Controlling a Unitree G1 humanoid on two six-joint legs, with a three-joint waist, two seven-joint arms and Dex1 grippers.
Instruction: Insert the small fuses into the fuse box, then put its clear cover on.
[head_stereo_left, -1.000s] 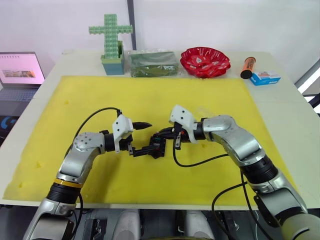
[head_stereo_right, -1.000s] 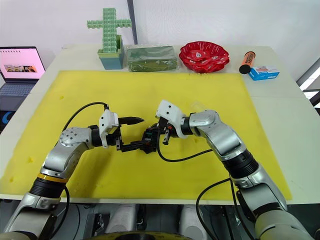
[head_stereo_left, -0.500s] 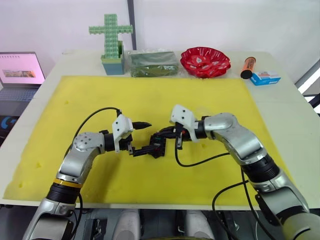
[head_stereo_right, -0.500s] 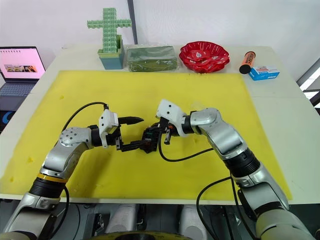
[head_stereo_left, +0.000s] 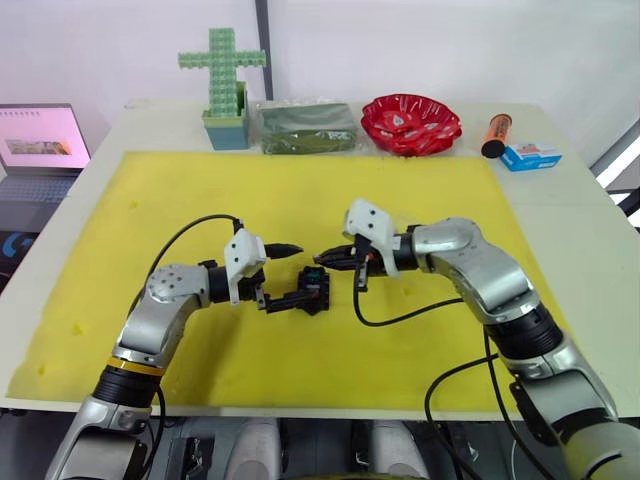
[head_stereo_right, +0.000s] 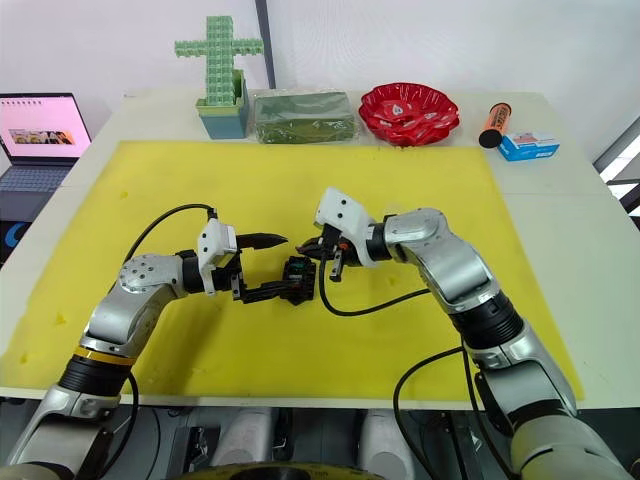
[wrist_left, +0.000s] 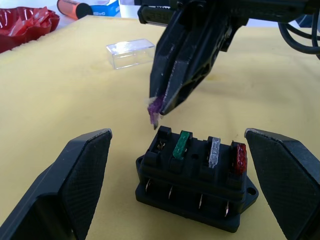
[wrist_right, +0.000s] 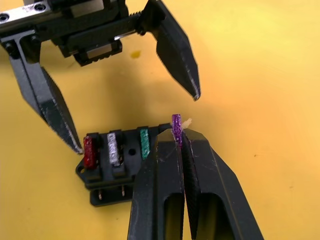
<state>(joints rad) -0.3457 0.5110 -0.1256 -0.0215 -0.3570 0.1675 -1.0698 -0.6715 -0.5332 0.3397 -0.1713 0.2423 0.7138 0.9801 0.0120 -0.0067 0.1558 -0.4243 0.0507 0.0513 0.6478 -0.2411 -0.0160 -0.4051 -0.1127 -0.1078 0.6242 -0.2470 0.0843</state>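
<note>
Three fuses (wrist_left: 210, 152) sat in the fuse box (wrist_left: 196, 183); the right gripper (wrist_right: 178, 136) pinched the purple fuse (wrist_right: 176, 127) just above its empty slot. Left gripper (wrist_left: 175, 175) straddled it, spread wide. Clear cover (wrist_left: 131, 53) lay at one o'clock.

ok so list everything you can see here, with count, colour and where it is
fuse box: 1, black, mid mat between the left hand's fingers
fuses in box: 3, green, grey, red, seated side by side; end slot empty
purple fuse: 1, pinched in the right hand just above the box
clear cover: 1, transparent, on the mat beyond the box
yellow mat: 1, covers most of the table
red bowl: 1, back of table
green block cross: 1, in a teal holder, back left
green package: 1, back centre
orange tube: 1, back right
blue box: 1, beside the tube
laptop: 1, far left
left hand: open around the box
right hand: shut on the purple fuse
</note>
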